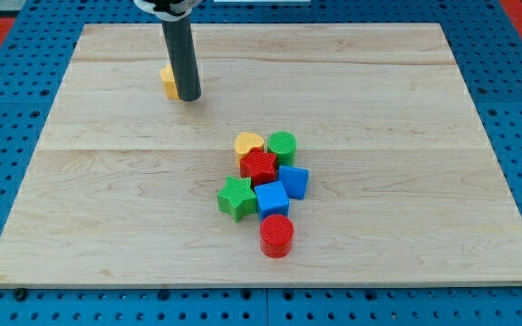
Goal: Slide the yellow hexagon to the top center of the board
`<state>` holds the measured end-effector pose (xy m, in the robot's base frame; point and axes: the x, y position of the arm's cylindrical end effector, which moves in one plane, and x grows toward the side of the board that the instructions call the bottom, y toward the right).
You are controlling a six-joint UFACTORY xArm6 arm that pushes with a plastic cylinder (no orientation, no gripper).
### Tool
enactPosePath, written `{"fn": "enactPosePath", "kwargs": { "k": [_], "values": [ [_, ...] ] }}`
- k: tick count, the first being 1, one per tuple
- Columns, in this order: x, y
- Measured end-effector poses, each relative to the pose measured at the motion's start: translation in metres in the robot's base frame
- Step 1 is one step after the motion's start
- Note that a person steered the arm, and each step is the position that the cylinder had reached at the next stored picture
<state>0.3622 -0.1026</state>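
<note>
The yellow hexagon [168,80] lies on the wooden board [379,109] in its upper left part, mostly hidden behind my rod. My tip [188,97] rests on the board right against the hexagon's right side, slightly toward the view's bottom. Only the hexagon's left half shows.
A cluster of blocks sits at the board's middle: a yellow heart [248,143], a green cylinder [282,144], a red star [259,167], a blue block [294,180], a blue cube [272,197], a green star [236,197] and a red cylinder [276,234].
</note>
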Motion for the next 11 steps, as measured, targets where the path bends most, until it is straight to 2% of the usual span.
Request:
{"fn": "enactPosePath", "kwargs": {
  "k": [1,2,3,4,6,7,8,10,11],
  "values": [
    [0.012,-0.042],
    [-0.046,-0.056],
    [-0.037,-0.015],
    [-0.007,0.0],
    [-0.023,0.086],
    [-0.051,0.089],
    [-0.059,0.075],
    [-0.072,0.006],
    [-0.076,0.008]
  ]
}}
